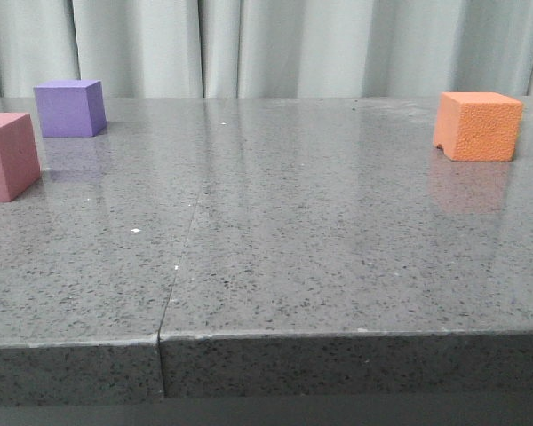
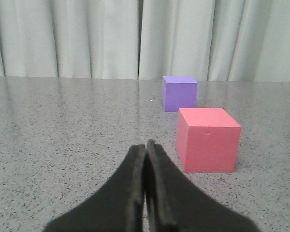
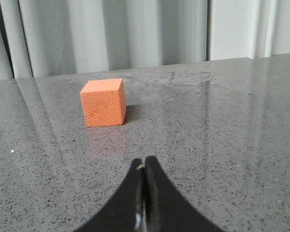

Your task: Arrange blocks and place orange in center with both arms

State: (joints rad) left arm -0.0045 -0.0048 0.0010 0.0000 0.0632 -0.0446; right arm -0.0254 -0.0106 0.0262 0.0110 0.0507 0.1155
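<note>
The orange cube (image 1: pixel 478 125) sits at the far right of the grey table, a notch at its lower left corner; it also shows in the right wrist view (image 3: pixel 103 102). The purple cube (image 1: pixel 69 107) stands at the far left, and the pink-red cube (image 1: pixel 7 156) is nearer, at the left edge. Both show in the left wrist view: purple cube (image 2: pixel 179 93), pink-red cube (image 2: pixel 208 139). My left gripper (image 2: pixel 145 145) is shut and empty, short of the pink-red cube. My right gripper (image 3: pixel 144 162) is shut and empty, short of the orange cube. Neither gripper shows in the front view.
The grey speckled table (image 1: pixel 275 240) has a seam (image 1: pixel 179 266) running front to back left of the middle, and its front edge (image 1: pixel 338 335) is near the camera. Pale curtains (image 1: pixel 275 44) hang behind the table.
</note>
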